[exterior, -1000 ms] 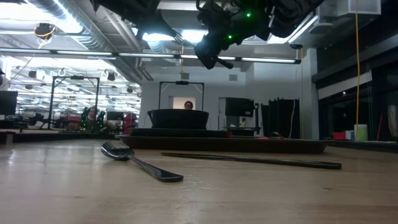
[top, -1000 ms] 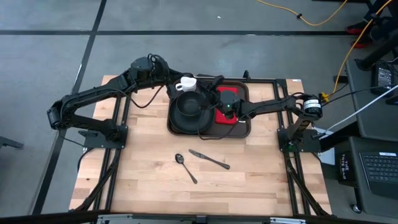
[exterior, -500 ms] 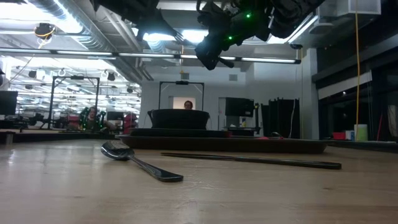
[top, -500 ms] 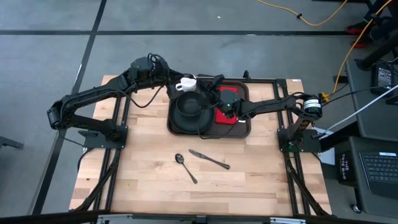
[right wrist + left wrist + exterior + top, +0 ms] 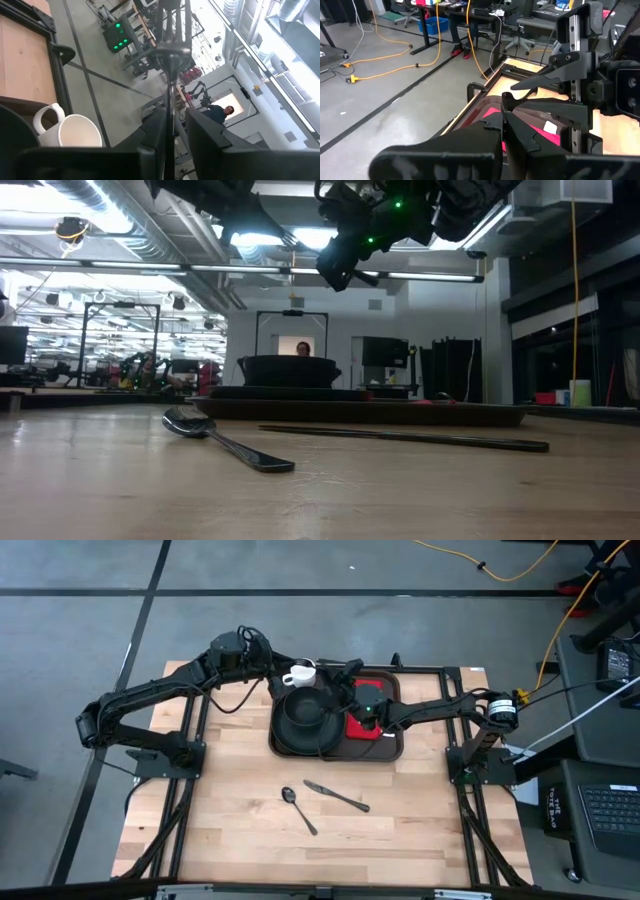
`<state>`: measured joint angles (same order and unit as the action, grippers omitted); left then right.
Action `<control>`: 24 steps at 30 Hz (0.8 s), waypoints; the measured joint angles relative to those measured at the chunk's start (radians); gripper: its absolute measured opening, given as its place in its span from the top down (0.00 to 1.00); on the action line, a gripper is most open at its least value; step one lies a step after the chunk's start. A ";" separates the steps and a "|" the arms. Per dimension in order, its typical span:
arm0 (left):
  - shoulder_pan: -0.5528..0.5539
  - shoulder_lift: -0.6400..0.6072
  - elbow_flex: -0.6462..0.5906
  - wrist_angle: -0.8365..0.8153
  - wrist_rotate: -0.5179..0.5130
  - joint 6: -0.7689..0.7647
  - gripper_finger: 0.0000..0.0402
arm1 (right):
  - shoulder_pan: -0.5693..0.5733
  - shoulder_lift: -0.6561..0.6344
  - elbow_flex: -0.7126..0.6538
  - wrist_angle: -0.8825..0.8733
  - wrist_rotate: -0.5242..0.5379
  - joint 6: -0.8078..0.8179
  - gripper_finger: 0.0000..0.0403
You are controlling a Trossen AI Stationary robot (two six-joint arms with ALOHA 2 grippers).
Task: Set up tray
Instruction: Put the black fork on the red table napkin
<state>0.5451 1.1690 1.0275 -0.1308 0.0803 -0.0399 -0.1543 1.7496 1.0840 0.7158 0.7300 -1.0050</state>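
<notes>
The dark brown tray (image 5: 392, 745) lies at the table's far middle, with a black bowl (image 5: 305, 712) and a red napkin (image 5: 362, 726) on it. A white mug (image 5: 302, 673) stands upright at the tray's far left corner and also shows in the right wrist view (image 5: 75, 132). My left gripper (image 5: 276, 673) hovers well above the mug with its fingers (image 5: 522, 137) together. My right gripper (image 5: 345, 675) is raised over the tray's far part, closing on a metal fork (image 5: 170, 85). My right gripper (image 5: 172, 122) has the fork's thin handle (image 5: 170, 107) between its two fingers. The fork runs along the fingers, and its tine end (image 5: 174, 25) sticks out beyond the fingertips. It is lifted clear of the tray, high above the table in the low view (image 5: 342, 272).
A spoon (image 5: 298, 808) and a knife (image 5: 338, 797) lie on the bare wood in the table's near middle, and both show close in the low view, the spoon (image 5: 215, 438) in front of the knife (image 5: 400, 437). Wood is bare to the left and right of them.
</notes>
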 joint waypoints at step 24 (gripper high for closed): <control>0.000 -0.006 0.000 -0.002 0.009 0.045 0.93 | 0.005 0.000 0.000 0.000 0.008 0.033 0.96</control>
<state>0.5453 1.1629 1.0271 -0.1329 0.0896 0.0048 -0.1491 1.7496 1.0840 0.7162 0.7375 -0.9716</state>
